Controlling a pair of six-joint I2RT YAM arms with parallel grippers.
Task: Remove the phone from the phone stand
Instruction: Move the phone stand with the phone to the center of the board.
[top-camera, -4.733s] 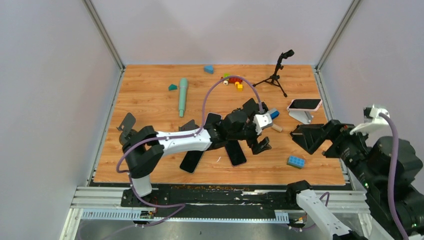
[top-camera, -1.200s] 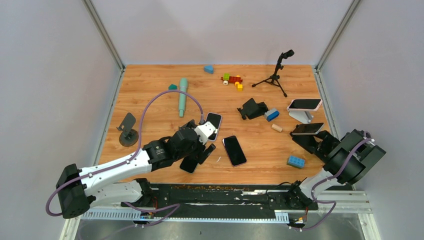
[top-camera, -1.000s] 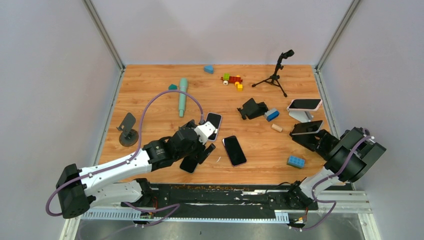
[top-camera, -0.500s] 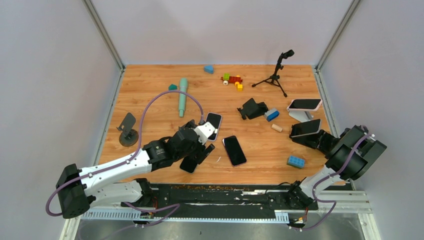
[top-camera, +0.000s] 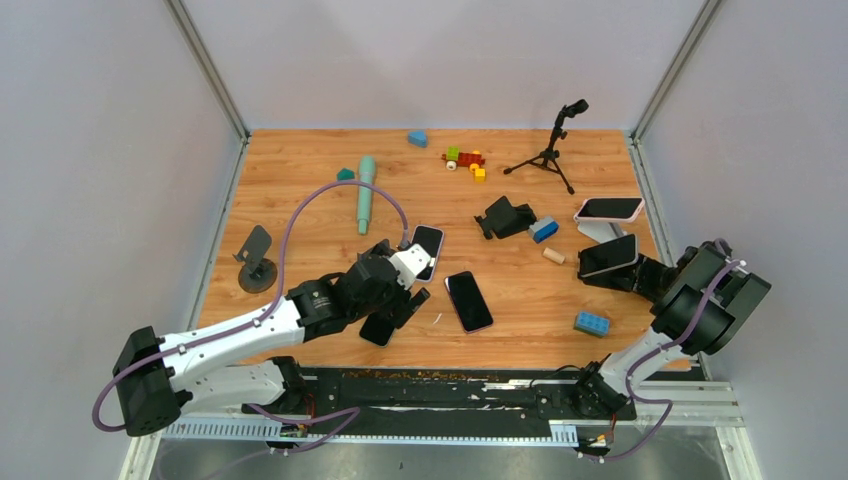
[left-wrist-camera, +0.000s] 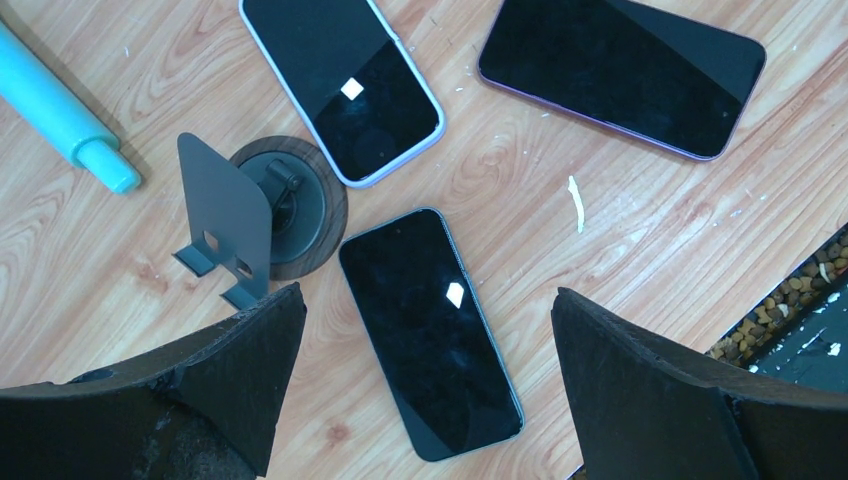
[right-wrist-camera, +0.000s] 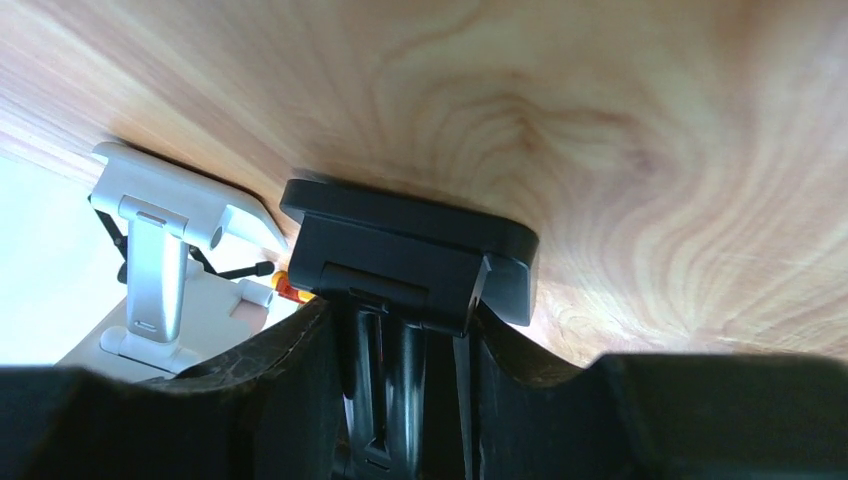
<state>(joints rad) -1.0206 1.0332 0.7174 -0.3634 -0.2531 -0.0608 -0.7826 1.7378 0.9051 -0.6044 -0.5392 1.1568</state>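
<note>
A dark-screened phone (top-camera: 608, 256) leans tilted on a black phone stand (right-wrist-camera: 410, 250) at the right side of the table. My right gripper (top-camera: 618, 272) reaches in from the right and is shut on the stand's stem, under the phone; the stem shows between the fingers. The stand's base looks close to the wood, but whether it touches I cannot tell. My left gripper (top-camera: 402, 300) hangs open over a black phone (left-wrist-camera: 430, 330) lying flat, touching nothing.
Just behind stands a white stand (top-camera: 605, 230) carrying a pink phone (top-camera: 610, 208). Two more phones (top-camera: 427, 250) (top-camera: 469, 300) lie mid-table. Also present: an empty grey stand (top-camera: 257, 262), a black stand (top-camera: 505, 215), a blue brick (top-camera: 591, 322), a tripod (top-camera: 553, 150) and a teal microphone (top-camera: 366, 192).
My right gripper has closed on the stand's stem and tipped the phone steeper, shifting it slightly up and left. The left arm has moved to the left.
</note>
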